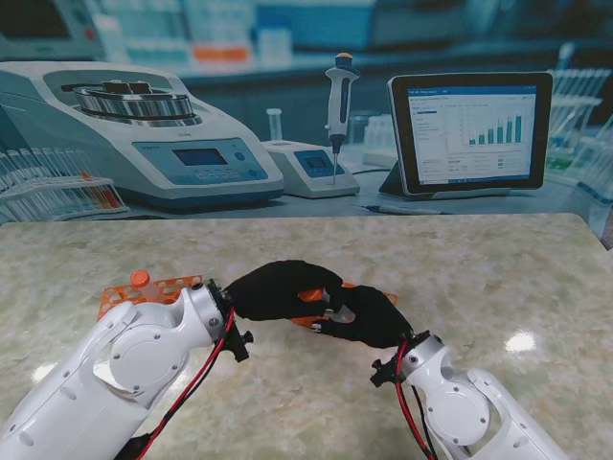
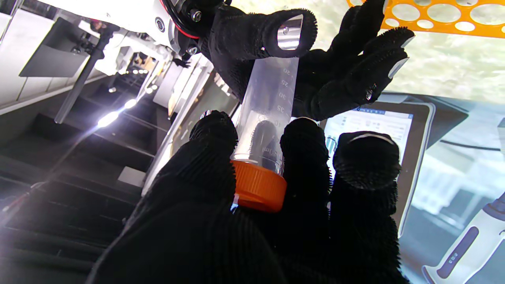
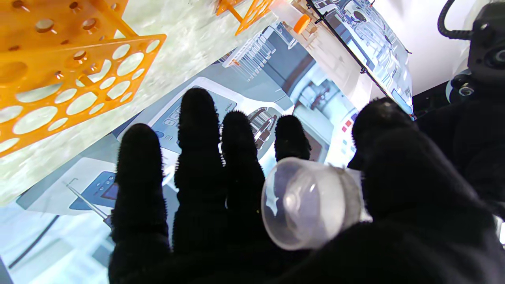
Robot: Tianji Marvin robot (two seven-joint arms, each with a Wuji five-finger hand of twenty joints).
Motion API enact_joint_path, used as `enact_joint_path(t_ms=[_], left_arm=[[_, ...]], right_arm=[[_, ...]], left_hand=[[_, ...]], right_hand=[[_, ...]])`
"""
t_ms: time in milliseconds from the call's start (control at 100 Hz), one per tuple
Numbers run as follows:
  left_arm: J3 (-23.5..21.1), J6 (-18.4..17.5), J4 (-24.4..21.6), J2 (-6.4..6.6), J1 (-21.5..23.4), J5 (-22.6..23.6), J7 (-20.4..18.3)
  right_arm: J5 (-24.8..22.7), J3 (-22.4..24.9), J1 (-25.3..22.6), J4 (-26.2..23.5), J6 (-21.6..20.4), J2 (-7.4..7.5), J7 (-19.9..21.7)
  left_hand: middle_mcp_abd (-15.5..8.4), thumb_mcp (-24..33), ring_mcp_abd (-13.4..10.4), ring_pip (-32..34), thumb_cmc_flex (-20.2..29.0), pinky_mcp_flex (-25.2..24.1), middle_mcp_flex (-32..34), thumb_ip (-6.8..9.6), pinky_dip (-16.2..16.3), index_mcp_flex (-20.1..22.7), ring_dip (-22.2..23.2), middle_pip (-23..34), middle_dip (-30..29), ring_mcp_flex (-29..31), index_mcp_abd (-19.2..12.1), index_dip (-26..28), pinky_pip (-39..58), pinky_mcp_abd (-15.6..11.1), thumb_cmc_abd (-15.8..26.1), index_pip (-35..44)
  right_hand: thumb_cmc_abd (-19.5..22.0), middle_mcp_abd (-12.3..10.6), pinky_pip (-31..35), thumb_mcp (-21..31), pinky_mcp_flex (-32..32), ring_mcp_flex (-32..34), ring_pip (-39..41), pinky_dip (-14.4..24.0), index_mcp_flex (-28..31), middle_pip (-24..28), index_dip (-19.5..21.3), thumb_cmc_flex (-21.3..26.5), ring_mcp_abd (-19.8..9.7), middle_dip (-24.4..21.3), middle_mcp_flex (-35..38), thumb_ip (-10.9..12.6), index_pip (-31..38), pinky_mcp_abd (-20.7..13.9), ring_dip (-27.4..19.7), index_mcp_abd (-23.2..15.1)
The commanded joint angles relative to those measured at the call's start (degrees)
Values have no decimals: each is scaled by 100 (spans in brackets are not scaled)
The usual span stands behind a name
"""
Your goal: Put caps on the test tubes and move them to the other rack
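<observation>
Currently we hold one test tube [image 2: 265,114] between both hands at lower centre of the stand frame, above the tabletop [image 1: 479,278]. Left hand [image 1: 278,290] fingers clamp its orange cap [image 2: 258,185]; right hand [image 1: 369,316] fingers grip its clear lower end. Orange racks [image 1: 153,287] lie behind.

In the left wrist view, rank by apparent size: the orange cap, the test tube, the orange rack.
1. test tube
2. orange rack, only an edge in frame, so unsure
3. orange cap, though nearest the camera, so enlarged
</observation>
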Motion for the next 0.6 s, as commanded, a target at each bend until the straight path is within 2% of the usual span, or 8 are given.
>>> enact_joint_path(t_ms=[0,380,590], left_arm=[[-40,3,-73,51,37,-4,-90],[-329,53,-276,124,169,27,-405],[-430,68,-304,138,210,-13,-475]], right_arm=[[32,0,6,37,45,-5,47],[66,14,11,73,-44,-5,54],[54,23,17,68,-1,14,131]], left_hand=[[-48,1869,-1258,66,1018,50,677,235,82,681,41,1526,370,362,-5,775,-44,-80,868,1595],[-52,1861,-1257,63,1018,37,686,228,113,745,45,1517,367,363,-43,842,-91,-53,858,1681],[-55,1862,-1250,60,1018,28,691,226,124,777,45,1519,373,365,-52,875,-106,-37,857,1719]], right_hand=[[196,-106,-139,52,-288,-200,-205,-126,-171,-145,30,-124,0,-114,-230,122,-157,97,-117,-112],[322,-175,-605,-272,-978,-1054,-688,-355,-914,-419,-185,-643,107,-340,-905,109,-662,178,-464,-20],[456,-168,-1073,-354,-1309,-1694,-1068,-729,-1224,-660,-411,-910,250,-691,-1342,120,-904,202,-983,227]])
